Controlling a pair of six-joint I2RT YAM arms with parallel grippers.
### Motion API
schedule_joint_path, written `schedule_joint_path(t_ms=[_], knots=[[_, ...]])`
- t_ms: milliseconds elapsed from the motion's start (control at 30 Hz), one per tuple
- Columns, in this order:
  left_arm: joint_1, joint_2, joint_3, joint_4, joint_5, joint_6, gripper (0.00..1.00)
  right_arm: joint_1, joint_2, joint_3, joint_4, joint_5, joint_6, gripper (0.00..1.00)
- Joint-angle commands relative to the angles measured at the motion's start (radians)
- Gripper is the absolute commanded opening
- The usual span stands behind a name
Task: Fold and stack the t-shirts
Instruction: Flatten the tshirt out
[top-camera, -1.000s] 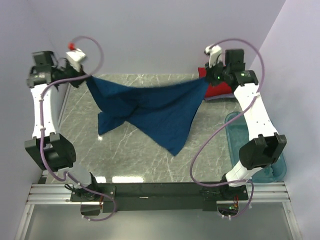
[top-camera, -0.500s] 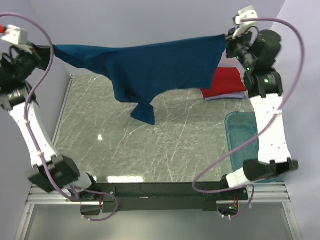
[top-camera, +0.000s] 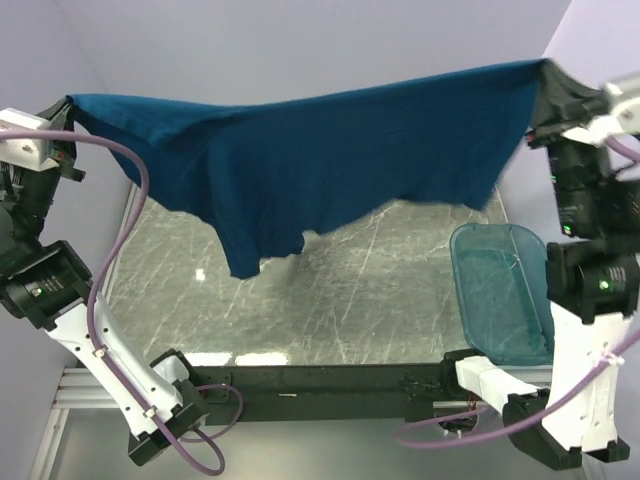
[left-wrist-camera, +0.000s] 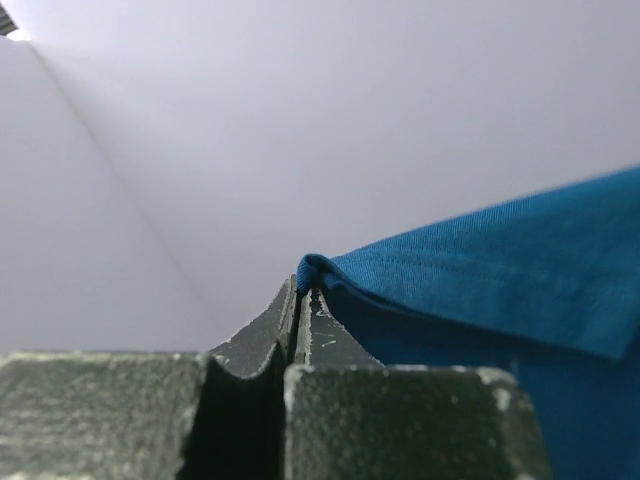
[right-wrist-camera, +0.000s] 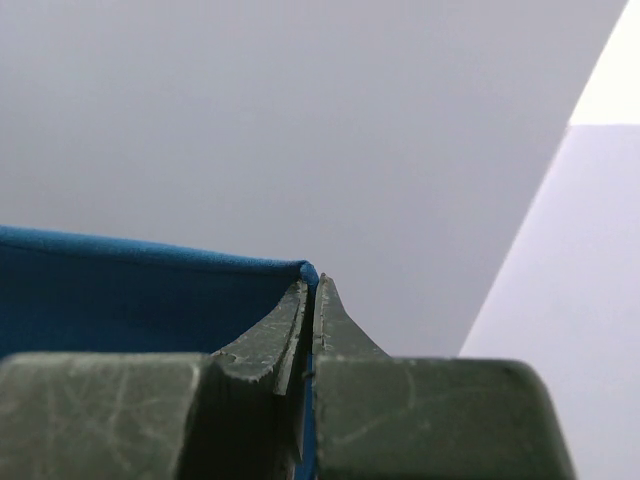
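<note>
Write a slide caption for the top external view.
Left arm and right arm stretch a dark blue t-shirt above the table, beside a teal tub.

dark blue t-shirt (top-camera: 330, 150) | spread wide in mid-air | top edge taut; lower edge sagging left

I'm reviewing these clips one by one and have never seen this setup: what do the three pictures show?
A left arm and a right arm are bolted at the near edge of a marble table. The wide picture comes from a camera above and behind them; the other two from cameras on each wrist. The left tool and right tool, both shut, pinch opposite ends of a dark blue t-shirt, stretched in the air between them. On the table sits a teal plastic tub.
</note>
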Motion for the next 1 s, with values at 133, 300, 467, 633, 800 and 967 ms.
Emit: schedule_joint_path(t_ms=[133, 300, 467, 633, 800, 967], knots=[[0.014, 0.116, 0.214, -0.27, -0.049, 0.108, 0.0, -0.011, 0.123, 0.133, 0.137, 0.09, -0.131, 0.0], [0.014, 0.167, 0.256, -0.318, 0.034, 0.114, 0.01, -0.01, 0.312, 0.377, 0.027, 0.056, -0.106, 0.0], [0.016, 0.286, 0.32, -0.338, 0.011, 0.03, 0.01, -0.008, 0.361, 0.322, 0.063, -0.002, -0.057, 0.0], [0.011, 0.35, 0.34, -0.246, 0.17, -0.163, 0.01, -0.003, 0.432, 0.367, 0.029, -0.07, 0.018, 0.0], [-0.038, 0.391, 0.334, -0.274, 0.419, -0.257, 0.01, -0.003, 0.44, 0.362, 0.003, -0.114, 0.056, 0.0], [-0.041, 0.299, 0.213, -0.165, 0.538, -0.371, 0.01, -0.003, 0.351, 0.264, 0.011, -0.12, 0.068, 0.0]])
